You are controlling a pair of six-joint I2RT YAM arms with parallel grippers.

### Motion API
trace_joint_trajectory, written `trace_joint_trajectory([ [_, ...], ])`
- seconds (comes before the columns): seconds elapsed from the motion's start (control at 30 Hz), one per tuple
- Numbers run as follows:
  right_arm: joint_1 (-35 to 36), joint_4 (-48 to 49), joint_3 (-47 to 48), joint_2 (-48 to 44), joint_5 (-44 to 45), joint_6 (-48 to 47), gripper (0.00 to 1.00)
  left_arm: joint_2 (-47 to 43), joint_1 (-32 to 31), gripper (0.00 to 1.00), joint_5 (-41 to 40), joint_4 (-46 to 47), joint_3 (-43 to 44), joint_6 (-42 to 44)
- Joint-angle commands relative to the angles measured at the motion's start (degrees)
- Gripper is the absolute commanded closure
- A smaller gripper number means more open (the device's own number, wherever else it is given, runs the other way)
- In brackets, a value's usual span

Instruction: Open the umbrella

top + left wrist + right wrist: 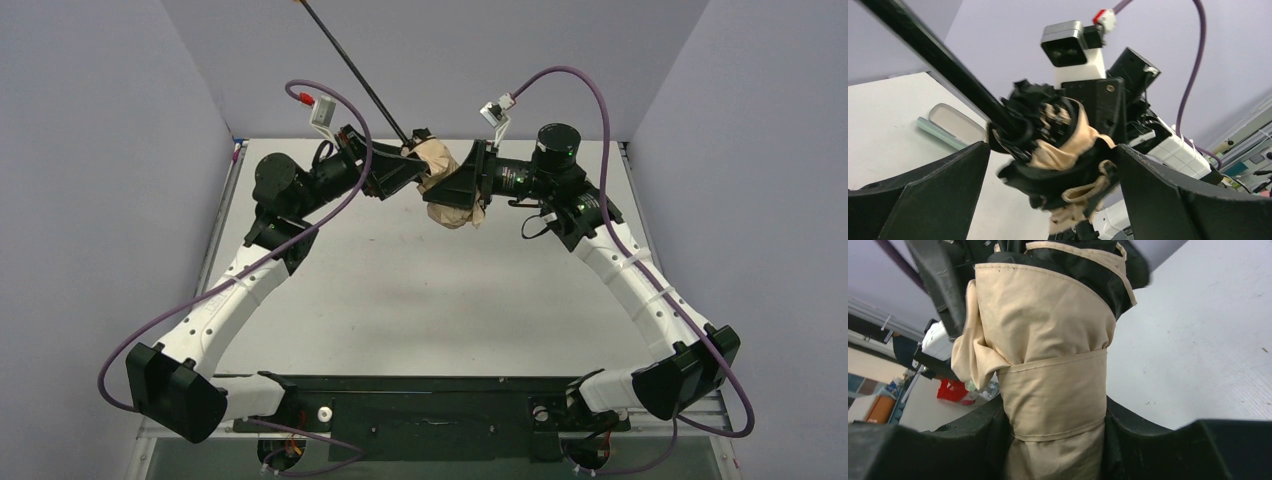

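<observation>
The umbrella (447, 190) is held in the air above the far middle of the table, its tan fabric still bundled. Its thin black shaft (355, 65) sticks up and to the left, out of view. My right gripper (464, 186) is shut on the folded canopy (1048, 340), just below the tan strap band (1053, 395). My left gripper (408, 163) is open. Its fingers (923, 195) stand wide on either side of the ruffled black-and-tan end (1058, 150), where the shaft (938, 60) comes out. The handle knob is out of view.
A pale mint-green oval case (955, 122) lies on the white table (420, 290) beyond the left gripper. Grey walls close in the back and sides. The two wrists face each other closely, and the right wrist camera (1068, 47) sits just past the umbrella.
</observation>
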Motion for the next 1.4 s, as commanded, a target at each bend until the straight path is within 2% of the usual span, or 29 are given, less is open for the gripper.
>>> trace_joint_trajectory([
  [0.0, 2.6, 6.8, 3.5, -1.6, -2.1, -2.8, 1.00, 1.4, -0.3, 0.01, -3.0, 2.4, 2.7, -2.1],
  [0.07, 2.8, 7.0, 3.6, -1.6, -1.9, -3.2, 1.00, 1.8, -0.3, 0.07, -3.7, 2.6, 3.6, -2.8],
  [0.13, 2.8, 7.0, 3.7, -1.5, -1.8, -3.4, 1.00, 2.0, -0.3, 0.19, -4.2, 3.5, 3.9, -3.4],
  [0.17, 2.7, 7.0, 3.7, -1.5, -1.8, -3.6, 1.00, 2.1, -0.1, 0.31, -4.4, 3.8, 4.0, -3.7],
  [0.2, 2.7, 7.1, 3.7, -1.5, -1.5, -3.7, 1.00, 2.4, 0.0, 0.38, -4.2, 4.1, 4.2, -4.5],
  [0.23, 2.6, 7.0, 3.6, -1.6, -1.4, -3.9, 1.00, 2.5, 0.0, 0.56, -4.0, 4.9, 4.3, -4.9],
  [0.27, 2.5, 6.9, 3.6, -1.6, -1.1, -3.9, 1.00, 2.6, -0.1, 0.63, -3.8, 5.1, 4.7, -5.2],
  [0.3, 2.1, 6.9, 3.7, -1.6, -0.9, -3.9, 0.96, 2.7, -0.2, 0.79, -3.7, 5.3, 4.9, -5.4],
  [0.33, 1.8, 6.8, 3.9, -1.5, -0.3, -4.0, 0.87, 2.6, -0.2, 0.85, -3.7, 5.3, 5.2, -5.8],
  [0.37, 0.9, 6.0, 4.1, -1.3, 0.2, -4.0, 0.81, 2.6, -0.3, 0.96, -3.9, 4.9, 5.4, -5.9],
  [0.4, 0.4, 5.4, 4.7, -1.2, 1.0, -4.0, 0.68, 2.5, -0.2, 0.99, -4.6, 4.3, 5.7, -6.1],
  [0.43, -1.1, 4.0, 5.0, -1.0, 1.4, -4.3, 0.61, 2.4, 0.0, 1.00, -5.4, 2.2, 6.0, -6.2],
  [0.47, -1.8, 3.4, 5.9, -0.8, 2.3, -4.6, 0.49, 2.3, 0.1, 1.00, -7.6, 0.7, 6.9, -6.7],
  [0.53, -4.7, 1.6, 7.5, -0.9, 4.0, -5.8, 0.36, 2.0, 1.3, 1.00, -12.3, -5.4, 8.8, -8.2],
  [0.63, -8.7, -4.1, 10.1, -1.5, 7.7, -10.8, 0.30, 1.6, 2.4, 1.00, -18.2, -14.0, 11.7, -9.7],
  [0.67, -8.9, -6.1, 11.5, -2.2, 11.6, -16.1, 0.30, 1.7, 2.6, 1.00, -20.7, -15.7, 13.0, -10.1],
  [0.77, -7.4, -14.2, 13.2, -3.9, 19.9, -26.4, 0.32, 2.0, 2.7, 1.00, -25.3, -23.6, 15.8, -10.7],
  [0.87, -0.6, -19.8, 14.4, -5.9, 31.6, -38.5, 0.37, 2.1, 2.6, 1.00, -30.6, -30.5, 17.5, -11.1],
  [0.97, 6.0, -20.8, 13.5, -7.2, 43.5, -46.7, 0.47, 2.0, 2.6, 1.00, -34.2, -35.1, 18.1, -12.6],
  [1.1, 11.5, -20.7, 14.0, -6.8, 50.3, -54.6, 0.51, 1.9, 2.5, 1.00, -34.6, -36.3, 17.8, -14.9],
  [1.2, 15.6, -21.1, 15.4, -5.5, 52.2, -58.8, 0.52, 1.5, 2.2, 1.00, -35.0, -36.5, 17.7, -15.3],
  [1.37, 24.0, -20.3, 15.1, -3.7, 57.4, -66.6, 0.60, 1.6, 2.2, 1.00, -36.6, -37.3, 17.6, -17.5],
])
